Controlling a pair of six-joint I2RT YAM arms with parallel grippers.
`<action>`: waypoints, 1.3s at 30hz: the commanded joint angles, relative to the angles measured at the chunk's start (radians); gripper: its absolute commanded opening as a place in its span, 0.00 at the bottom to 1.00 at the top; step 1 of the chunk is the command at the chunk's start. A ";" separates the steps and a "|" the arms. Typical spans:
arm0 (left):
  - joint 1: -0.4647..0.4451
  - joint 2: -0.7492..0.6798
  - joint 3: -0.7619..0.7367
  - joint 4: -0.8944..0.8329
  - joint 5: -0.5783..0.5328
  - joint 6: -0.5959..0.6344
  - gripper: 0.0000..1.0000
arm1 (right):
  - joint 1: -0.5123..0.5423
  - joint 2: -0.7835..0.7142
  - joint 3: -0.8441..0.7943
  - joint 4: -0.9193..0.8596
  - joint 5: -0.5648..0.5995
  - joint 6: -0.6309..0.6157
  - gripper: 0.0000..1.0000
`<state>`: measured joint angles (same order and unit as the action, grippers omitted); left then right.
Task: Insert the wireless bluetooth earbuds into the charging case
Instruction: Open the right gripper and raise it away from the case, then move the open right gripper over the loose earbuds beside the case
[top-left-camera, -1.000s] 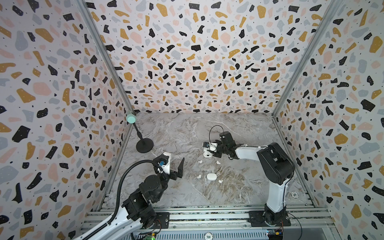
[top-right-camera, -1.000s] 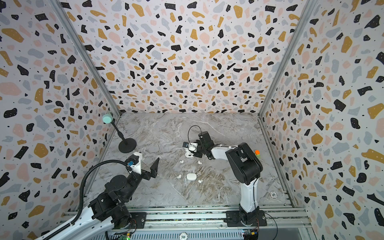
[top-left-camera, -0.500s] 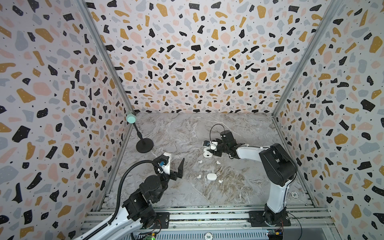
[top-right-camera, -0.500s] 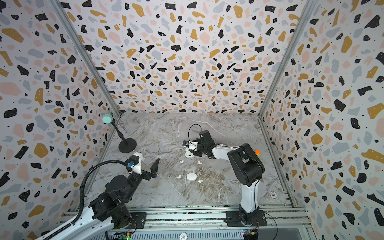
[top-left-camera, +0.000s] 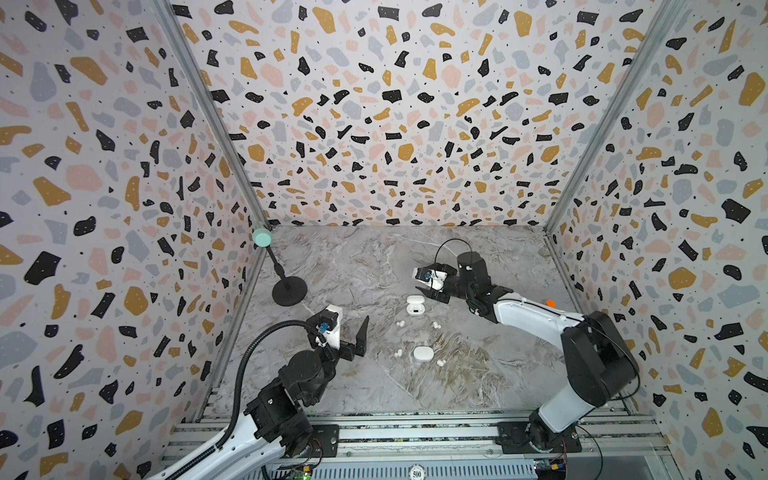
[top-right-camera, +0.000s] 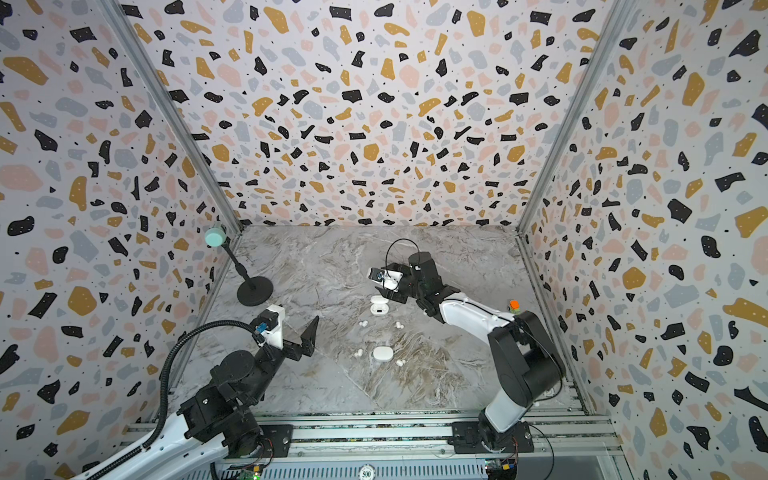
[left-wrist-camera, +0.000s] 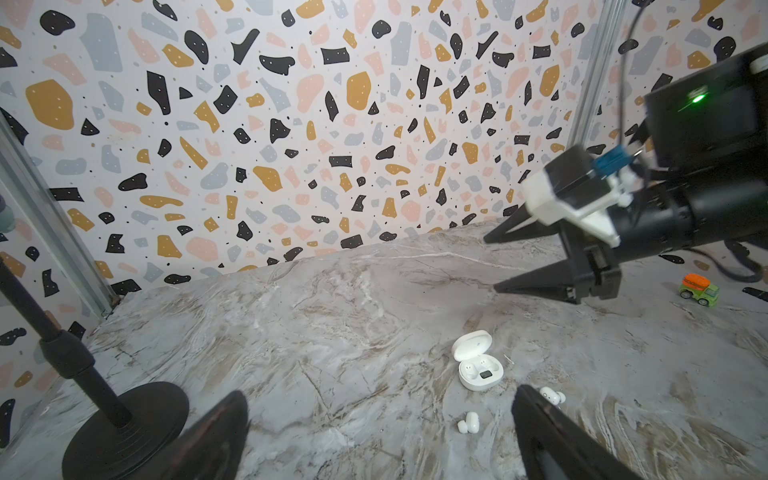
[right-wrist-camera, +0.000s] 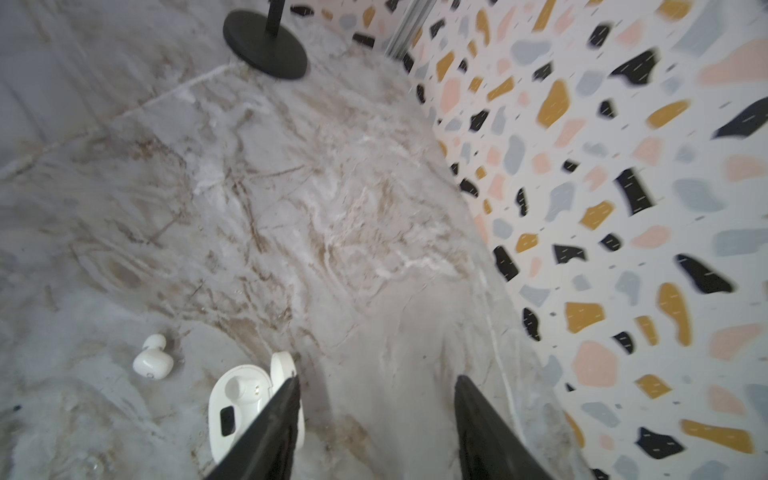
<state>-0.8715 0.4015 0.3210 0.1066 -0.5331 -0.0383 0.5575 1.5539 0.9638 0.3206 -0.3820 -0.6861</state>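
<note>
While its two black fingers stand spread with nothing between them, the right gripper (right-wrist-camera: 376, 380) hangs raised above the marble table (top-left-camera: 353, 266). It is just behind the open charging case (top-left-camera: 414, 305) and clear of it. The case lies flat with its lid tipped back. In the right wrist view one finger overlaps the case's edge. All four earbuds (top-left-camera: 400, 323) lie loose on the table. One sits on each side just in front of the open case, and one on each side of a closed case (top-left-camera: 423, 353) nearer the robot's base rail. The left gripper (left-wrist-camera: 378, 397) is well apart on the left, lifted off the table, with its fingers opened wide and holding nothing. A black stand (top-left-camera: 289, 291) topped by a mint-green ball rises near the left wall. A small green and orange toy truck (left-wrist-camera: 700, 289) sits on the table beyond the right arm.
</note>
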 joint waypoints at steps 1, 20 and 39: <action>0.000 -0.005 0.041 0.033 -0.022 -0.021 1.00 | 0.012 -0.149 -0.062 0.187 0.000 0.187 0.75; -0.001 0.277 0.387 -0.260 -0.007 -0.304 1.00 | 0.110 -0.616 -0.139 -0.084 0.387 1.020 0.99; 0.001 0.592 0.482 -0.335 -0.068 -0.433 1.00 | 0.170 -0.615 0.023 -0.668 0.814 1.395 0.99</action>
<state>-0.8715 1.0134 0.8181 -0.2741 -0.5758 -0.4587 0.7067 0.9539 0.9333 -0.2337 0.2615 0.5980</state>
